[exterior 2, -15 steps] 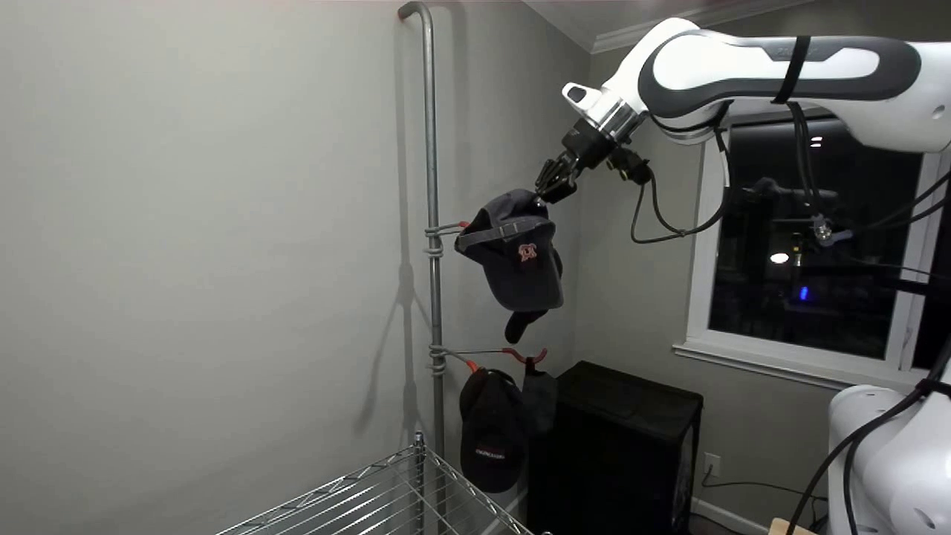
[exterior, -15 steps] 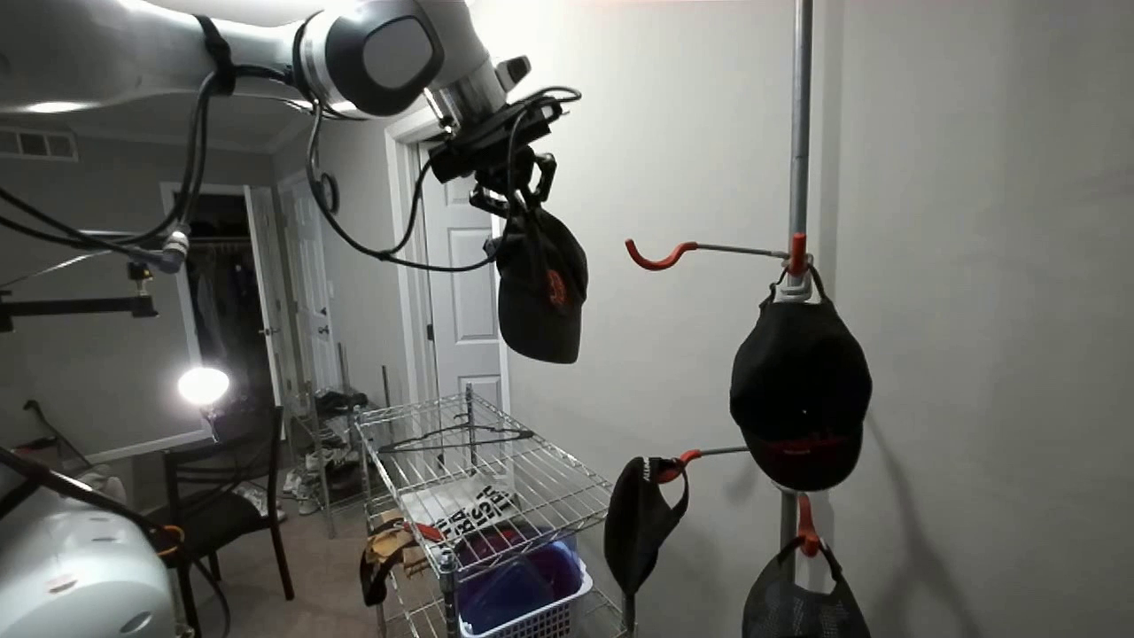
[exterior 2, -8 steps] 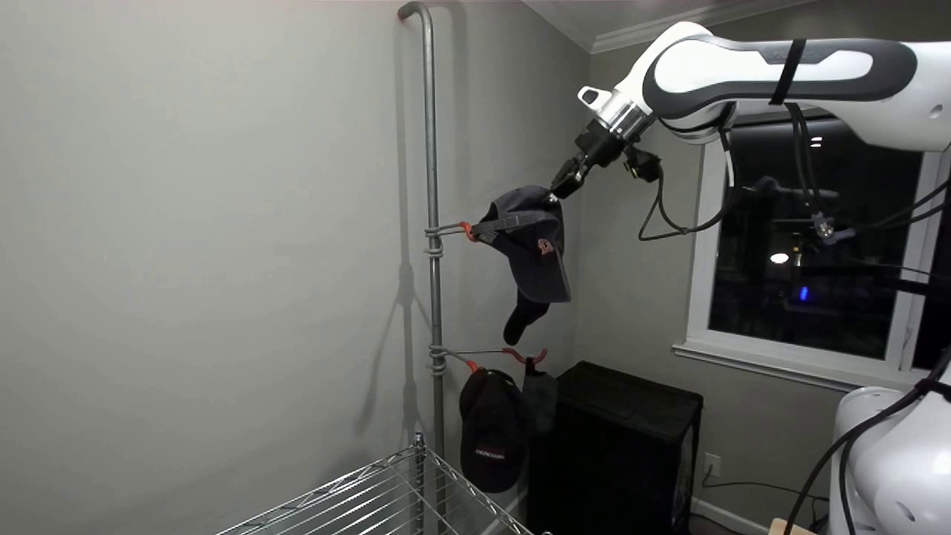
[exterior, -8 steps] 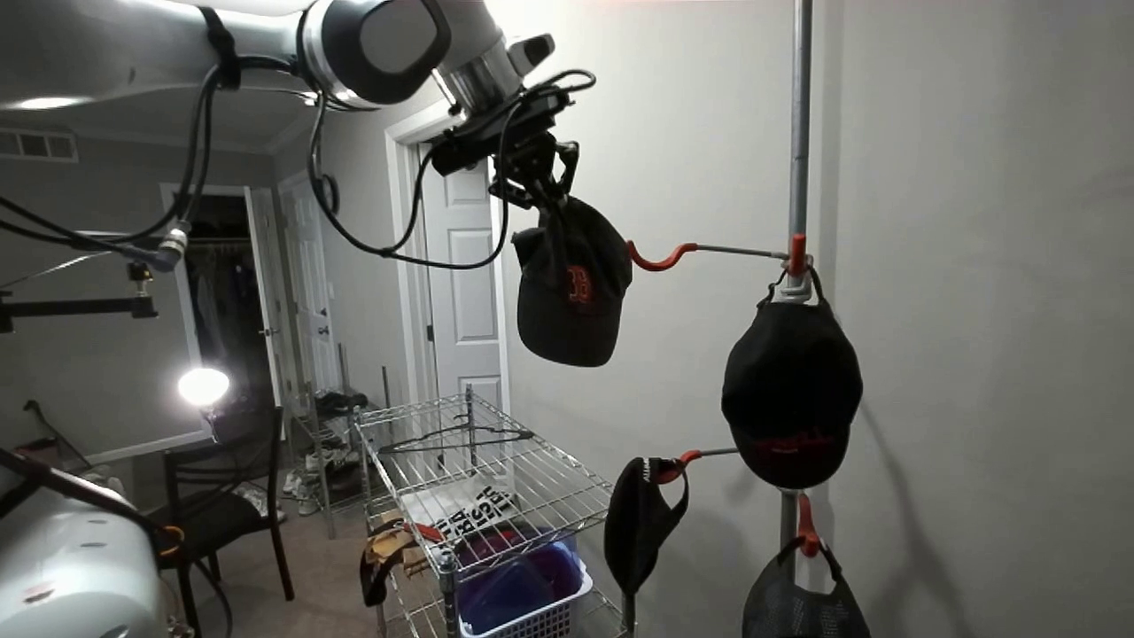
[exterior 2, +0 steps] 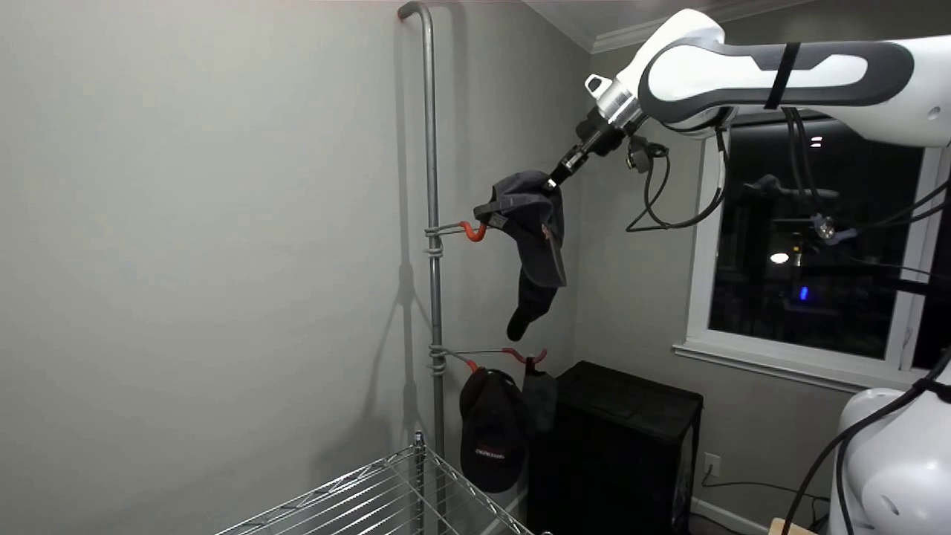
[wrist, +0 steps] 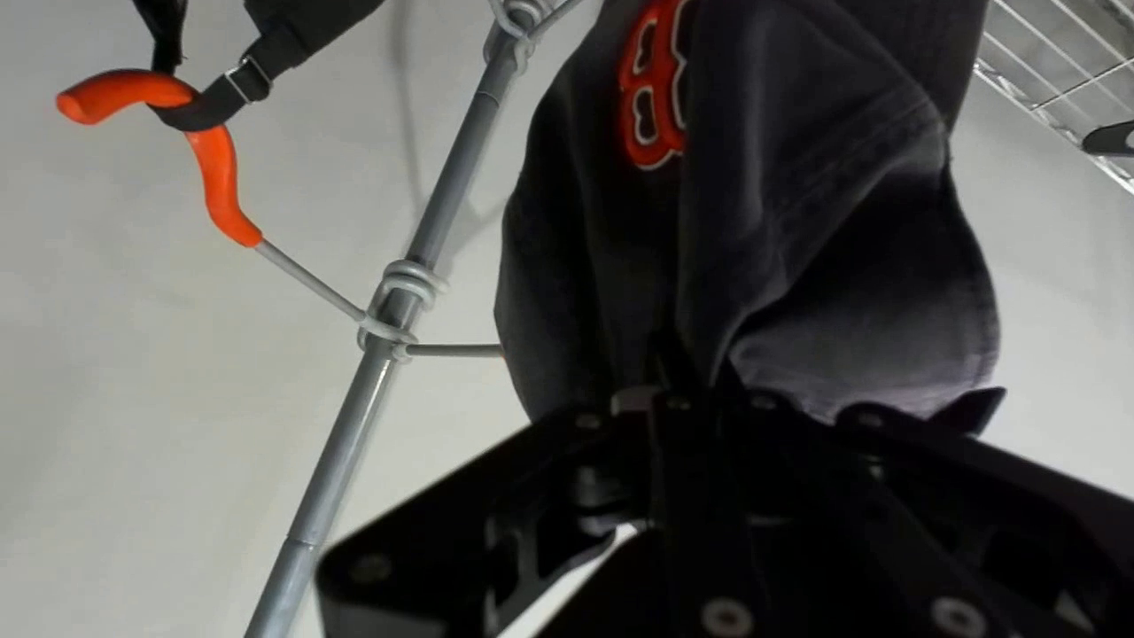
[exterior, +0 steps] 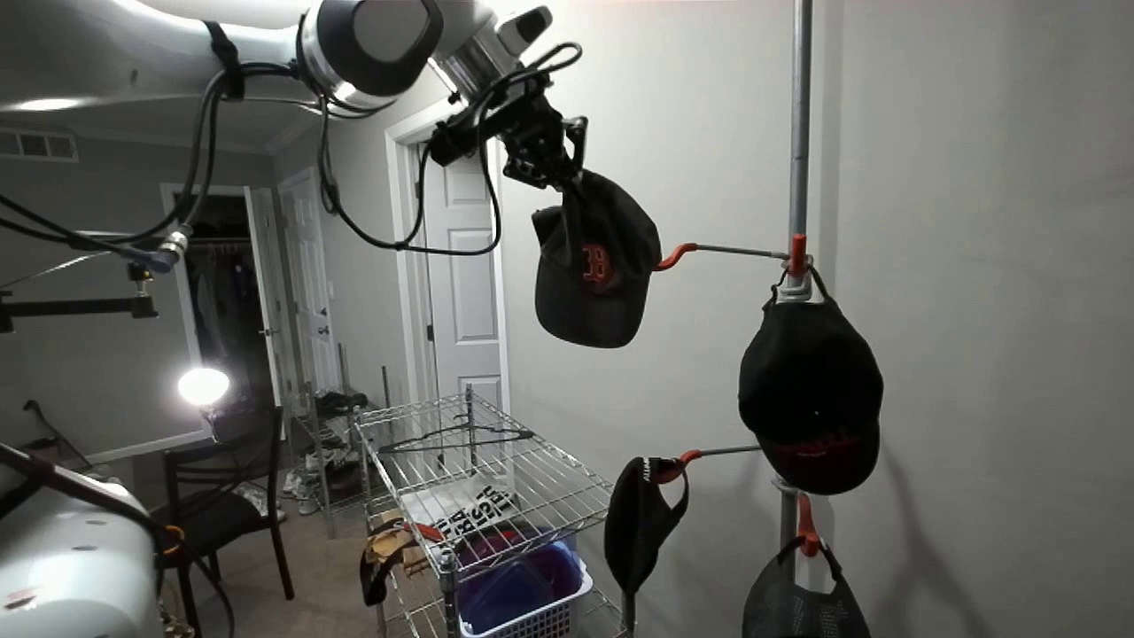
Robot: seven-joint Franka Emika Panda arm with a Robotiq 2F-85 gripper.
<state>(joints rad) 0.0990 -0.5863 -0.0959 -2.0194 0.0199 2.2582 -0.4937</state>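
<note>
- Pale grey wall fills the left half in an exterior view, with a dark window at the right and a black box at lower centre-right.
- Reaching in from the upper left in an exterior view, the arm ends in the gripper, its jaws pressed together on a fold of cloth at the crown of a dark cap.
- Held this way, it sits in mid-air near the centre of the frame, brim downward, showing a red letter B.
- Just at its right edge, the cap hides the end of a red hook; whether the two touch cannot be told.
- Toward the right stands a metal pole, where a black cap hangs from another hook.
- Wrist view: that second hook, at upper left, carries a black strap; creased cloth fills the upper middle.
- Further down hang a side-on cap and a mesh-backed cap.
- Lower centre holds a wire shelf; a lit lamp glows at the left.
</note>
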